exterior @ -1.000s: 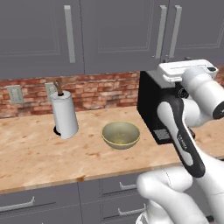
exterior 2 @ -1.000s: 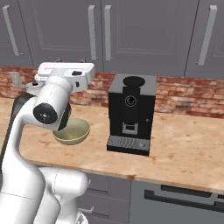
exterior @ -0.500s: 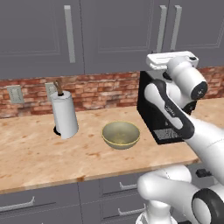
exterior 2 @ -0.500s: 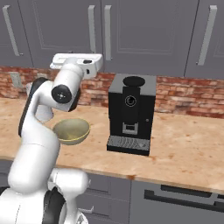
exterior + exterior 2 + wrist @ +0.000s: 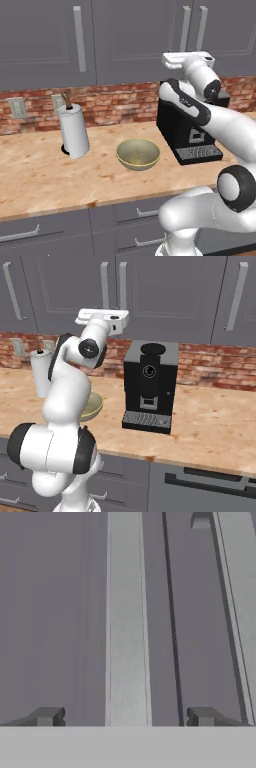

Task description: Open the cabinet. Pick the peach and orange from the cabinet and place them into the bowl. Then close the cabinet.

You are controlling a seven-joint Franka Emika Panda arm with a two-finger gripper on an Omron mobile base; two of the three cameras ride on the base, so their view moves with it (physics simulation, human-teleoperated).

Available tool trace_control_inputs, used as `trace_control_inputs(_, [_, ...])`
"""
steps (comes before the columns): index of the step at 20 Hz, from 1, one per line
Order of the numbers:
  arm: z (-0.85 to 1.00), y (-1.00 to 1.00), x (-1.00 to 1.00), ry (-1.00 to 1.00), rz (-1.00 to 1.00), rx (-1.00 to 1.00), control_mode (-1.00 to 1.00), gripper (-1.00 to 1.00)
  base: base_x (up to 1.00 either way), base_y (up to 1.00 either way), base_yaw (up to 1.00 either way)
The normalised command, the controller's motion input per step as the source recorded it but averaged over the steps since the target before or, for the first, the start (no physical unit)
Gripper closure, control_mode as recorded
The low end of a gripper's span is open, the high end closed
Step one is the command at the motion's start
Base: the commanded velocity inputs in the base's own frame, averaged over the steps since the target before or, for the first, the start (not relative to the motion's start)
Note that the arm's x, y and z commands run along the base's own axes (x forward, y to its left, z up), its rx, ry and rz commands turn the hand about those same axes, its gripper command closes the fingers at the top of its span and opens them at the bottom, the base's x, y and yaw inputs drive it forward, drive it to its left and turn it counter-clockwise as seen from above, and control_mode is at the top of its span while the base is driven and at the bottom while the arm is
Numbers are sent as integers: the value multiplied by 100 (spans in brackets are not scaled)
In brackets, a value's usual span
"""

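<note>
The grey wall cabinet (image 5: 135, 40) is closed, both doors flush, so the peach and the orange are hidden. My gripper (image 5: 184, 56) (image 5: 102, 318) is raised against the doors at the foot of the two bar handles (image 5: 185, 27). In the hand view my gripper (image 5: 125, 717) is open, and one vertical handle bar (image 5: 127, 612) runs between the fingertips (image 5: 47, 716) with a gap on each side. The seam between the doors lies just right of that bar. The olive-tan bowl (image 5: 138, 152) (image 5: 94, 406) sits on the counter below, with nothing in it.
A black coffee machine (image 5: 185, 135) (image 5: 147, 386) stands on the wooden counter right of the bowl. A paper-towel roll (image 5: 74, 130) (image 5: 42, 373) stands to its left. Red brick wall runs behind, and grey drawers (image 5: 135, 215) sit under the counter edge.
The arm has lifted and swung the hand up and toward the cabinet doors, bringing it to the bar handles. The bowl and the doors have not moved.
</note>
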Motion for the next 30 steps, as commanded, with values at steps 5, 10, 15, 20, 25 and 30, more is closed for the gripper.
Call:
trace_control_inputs(5, [0,0,10,2,0,0,-100,-100,0,0,0])
trace_control_inputs(10, [0,0,33,0,0,0,-100,-100,0,0,0])
trace_control_inputs(15, [-2,0,89,7,-1,0,-100,-100,0,0,0])
trace_control_inputs(20, [0,4,100,16,-9,0,-100,100,0,0,0])
trace_control_inputs(25, [0,0,15,3,-1,0,-100,100,0,0,0])
trace_control_inputs(30, [0,0,0,0,0,0,-100,100,0,0,0])
